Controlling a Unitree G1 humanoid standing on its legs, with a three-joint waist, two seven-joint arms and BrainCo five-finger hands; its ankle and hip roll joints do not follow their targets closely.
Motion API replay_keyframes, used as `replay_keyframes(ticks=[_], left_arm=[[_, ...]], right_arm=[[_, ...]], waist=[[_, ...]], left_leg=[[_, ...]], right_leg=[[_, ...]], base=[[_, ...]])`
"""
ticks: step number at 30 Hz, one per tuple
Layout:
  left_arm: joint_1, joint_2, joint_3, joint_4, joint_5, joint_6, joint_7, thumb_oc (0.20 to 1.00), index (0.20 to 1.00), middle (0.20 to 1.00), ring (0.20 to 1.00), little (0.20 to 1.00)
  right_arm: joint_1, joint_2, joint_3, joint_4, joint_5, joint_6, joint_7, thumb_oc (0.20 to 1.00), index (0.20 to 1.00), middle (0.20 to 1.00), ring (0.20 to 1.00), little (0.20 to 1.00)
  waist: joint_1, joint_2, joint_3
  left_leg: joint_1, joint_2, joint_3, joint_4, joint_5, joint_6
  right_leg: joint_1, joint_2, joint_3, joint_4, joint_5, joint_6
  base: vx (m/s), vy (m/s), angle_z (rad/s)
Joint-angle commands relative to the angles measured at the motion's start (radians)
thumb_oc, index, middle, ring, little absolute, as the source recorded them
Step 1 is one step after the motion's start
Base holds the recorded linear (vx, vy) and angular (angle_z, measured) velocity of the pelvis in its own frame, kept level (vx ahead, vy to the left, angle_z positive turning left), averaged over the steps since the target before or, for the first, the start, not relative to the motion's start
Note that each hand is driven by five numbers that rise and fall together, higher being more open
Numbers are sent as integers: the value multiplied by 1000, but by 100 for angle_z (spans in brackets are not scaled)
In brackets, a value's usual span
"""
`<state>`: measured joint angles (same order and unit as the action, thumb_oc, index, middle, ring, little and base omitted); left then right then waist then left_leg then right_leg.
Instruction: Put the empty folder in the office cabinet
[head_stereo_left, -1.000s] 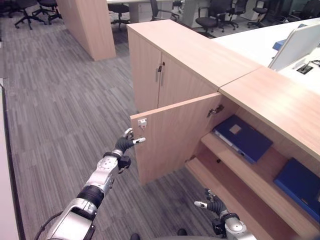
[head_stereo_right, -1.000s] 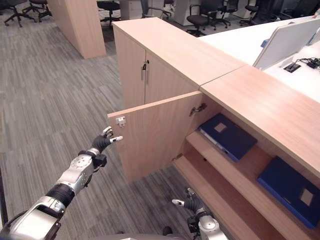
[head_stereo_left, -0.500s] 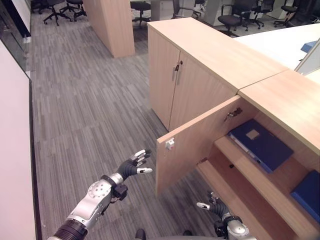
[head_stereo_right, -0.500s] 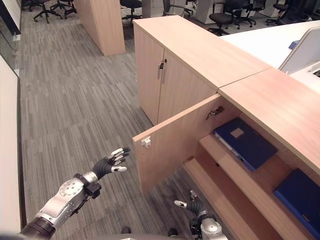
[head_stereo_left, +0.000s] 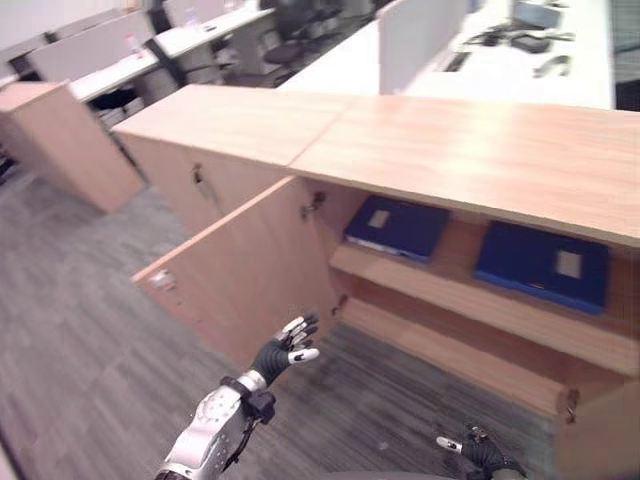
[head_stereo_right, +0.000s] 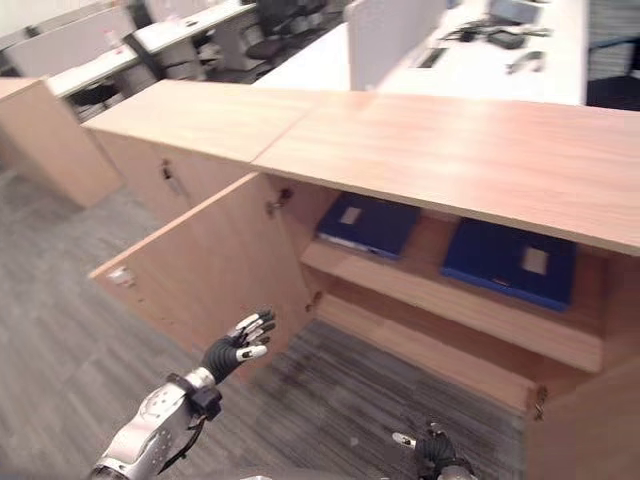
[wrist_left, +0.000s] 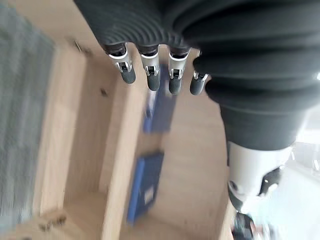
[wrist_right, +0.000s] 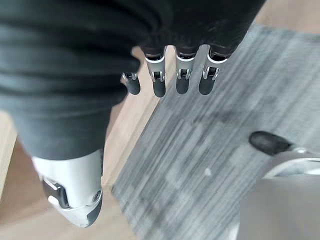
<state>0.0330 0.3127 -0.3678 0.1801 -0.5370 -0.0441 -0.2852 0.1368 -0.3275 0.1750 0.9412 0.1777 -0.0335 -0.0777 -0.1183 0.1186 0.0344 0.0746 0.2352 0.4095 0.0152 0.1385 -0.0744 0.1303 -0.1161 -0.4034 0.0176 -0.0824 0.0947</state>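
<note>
The wooden office cabinet (head_stereo_left: 450, 150) stands with its left door (head_stereo_left: 240, 270) swung wide. Two blue folders lie flat on its upper shelf, one on the left (head_stereo_left: 398, 225) and one on the right (head_stereo_left: 545, 265); both also show in the left wrist view (wrist_left: 160, 100) (wrist_left: 145, 185). My left hand (head_stereo_left: 285, 350) is open with fingers spread, in the air just in front of the door's lower edge, holding nothing. Low over the carpet before the bottom shelf, my right hand (head_stereo_right: 430, 445) is open and empty, its fingers (wrist_right: 182, 82) straight.
A closed cabinet (head_stereo_left: 200, 180) adjoins on the left. A second open door (head_stereo_left: 600, 430) juts out at lower right. White desks with a partition (head_stereo_left: 420, 40) lie behind the cabinet. Grey carpet (head_stereo_left: 80, 330) stretches to the left.
The camera has swung round to face the cabinet's open inside, so both folders now show. My left hand, which touched the door's edge a second ago, stays off it, still open.
</note>
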Motion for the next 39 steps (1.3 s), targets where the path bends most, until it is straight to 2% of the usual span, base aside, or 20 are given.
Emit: replay_keyframes(ticks=[1,2,3,4,5,7,8,10,16,20,22,24,26,31,33,34,35,37,38,39], left_arm=[[-109,58,-34,-23,-18,-44,16,1000,1000,1000,1000,1000],[-127,43,-55,-13,-10,-45,20,1000,1000,1000,1000,1000],[-142,31,-71,-8,-4,-52,27,1000,1000,1000,1000,1000],[-148,27,-77,-5,-4,-55,29,1000,1000,1000,1000,1000],[-146,20,-79,-1,-12,-60,33,1000,1000,1000,1000,1000],[-135,17,-73,16,-12,-67,38,1000,1000,1000,1000,1000],[-115,23,-65,35,-3,-74,42,1000,1000,1000,1000,1000],[-87,25,-46,70,3,-75,49,1000,1000,1000,1000,1000],[-2,13,41,187,44,-77,88,1000,1000,1000,1000,1000],[28,9,89,236,53,-82,111,1000,1000,1000,1000,1000],[3,6,114,272,57,-73,129,1000,1000,1000,1000,1000],[-20,3,123,298,69,-71,144,1000,1000,1000,1000,1000],[-6,3,131,316,83,-78,150,1000,1000,1000,1000,1000],[-23,9,136,347,96,-66,161,1000,1000,1000,1000,1000],[-11,21,146,352,128,-63,162,1000,1000,1000,1000,1000],[-11,23,149,355,134,-61,163,1000,1000,1000,1000,1000],[-10,26,154,368,153,-57,171,1000,1000,1000,1000,1000],[-14,20,151,384,163,-56,179,1000,1000,1000,1000,1000],[-14,19,151,384,163,-56,179,1000,1000,1000,1000,1000],[-28,13,138,409,166,-66,186,1000,1000,1000,1000,1000]], right_arm=[[-97,26,-8,-42,47,-29,-7,1000,1000,1000,1000,1000],[-94,11,-6,-42,50,-31,-12,1000,1000,1000,1000,1000],[-98,-7,-7,-41,51,-32,-15,1000,1000,1000,1000,1000],[-97,-12,-7,-39,51,-32,-15,1000,1000,1000,1000,1000],[-101,-20,-6,-23,50,-34,-15,1000,1000,1000,1000,1000],[-108,-22,-5,4,47,-34,-14,1000,1000,1000,1000,1000],[-115,-25,-10,37,46,-35,-10,1000,1000,1000,1000,1000],[-124,-25,-16,76,47,-36,-11,1000,1000,1000,1000,1000],[-96,-3,-29,71,44,-31,8,1000,1000,1000,1000,1000],[-99,16,-26,62,46,-34,13,1000,1000,1000,1000,1000],[-106,21,-37,28,52,-37,5,1000,1000,1000,1000,1000],[-102,14,-37,5,53,-33,-6,1000,1000,1000,1000,1000],[-104,20,-36,-7,57,-28,0,1000,1000,1000,1000,1000],[-139,51,-55,-30,78,-28,-8,1000,1000,1000,1000,1000],[-171,71,-35,-48,67,-26,-1,1000,1000,1000,1000,1000],[-173,76,-33,-53,65,-26,1,1000,1000,1000,1000,1000],[-176,95,-29,-70,64,-27,-1,1000,1000,1000,1000,1000],[-162,104,-29,-97,77,-31,-6,1000,1000,1000,1000,1000],[-162,104,-29,-98,77,-31,-6,1000,1000,1000,1000,1000],[-134,97,-26,-137,86,-43,-7,1000,1000,1000,1000,1000]], waist=[[17,-61,76],[14,-60,90],[11,-59,99],[11,-63,100],[23,-68,98],[44,-70,91],[62,-66,86],[82,-63,89],[102,-52,84],[118,-68,71],[125,-101,89],[117,-117,87],[125,-123,77],[147,-143,66],[162,-148,81],[165,-143,82],[170,-131,95],[163,-125,96],[162,-123,94],[145,-114,93]], left_leg=[[-15,-4,32,137,-139,-36],[-39,21,-32,197,-85,-62],[-63,14,-138,226,-34,-79],[-66,4,-189,213,-35,-78],[-65,-28,-288,152,-75,-69],[-73,-63,-397,71,-112,-66],[-84,-83,-489,8,-103,-63],[-108,-106,-559,-26,-85,-65],[-83,-86,-494,-76,-52,-70],[-68,-107,-521,-87,-64,-62],[-126,-74,-398,2,-63,-70],[-162,-6,-218,76,-63,-66],[-154,-16,-192,74,-91,-55],[-168,-67,-198,69,-118,-4],[-153,-95,-185,69,-143,27],[-152,-96,-185,66,-142,35],[-133,-106,-220,44,-137,44],[-105,-135,-269,-6,-124,46],[-107,-134,-270,-8,-121,46],[-99,-167,-354,-35,-109,45]], right_leg=[[-35,-40,124,-18,34,35],[-18,-14,167,-45,31,18],[-19,-8,204,-70,42,16],[-25,-12,224,-76,47,23],[-36,-22,263,-83,56,38],[-44,-18,300,-86,55,44],[-42,-7,330,-85,52,47],[-34,3,354,-91,48,49],[-1,0,332,-95,35,57],[-2,-10,325,-93,41,63],[2,-58,264,-92,50,77],[15,-90,189,-94,52,91],[28,-108,174,-74,53,99],[-14,-164,135,94,37,122],[-73,-213,125,237,88,156],[-95,-219,130,284,113,161],[-132,-210,154,361,154,167],[-134,-187,195,365,137,167],[-135,-184,194,360,142,167],[-135,-121,266,272,55,149]], base=[[-31,-234,-95],[-55,-116,-95],[-58,-34,-83],[-49,52,-88],[23,57,-99],[104,29,-101],[162,25,-59],[108,27,-20],[59,110,-8],[44,107,32],[-84,198,26],[-40,167,85],[81,193,137],[53,182,76],[31,202,36],[57,168,29],[71,130,35],[88,70,50],[167,17,96],[125,-3,106]])
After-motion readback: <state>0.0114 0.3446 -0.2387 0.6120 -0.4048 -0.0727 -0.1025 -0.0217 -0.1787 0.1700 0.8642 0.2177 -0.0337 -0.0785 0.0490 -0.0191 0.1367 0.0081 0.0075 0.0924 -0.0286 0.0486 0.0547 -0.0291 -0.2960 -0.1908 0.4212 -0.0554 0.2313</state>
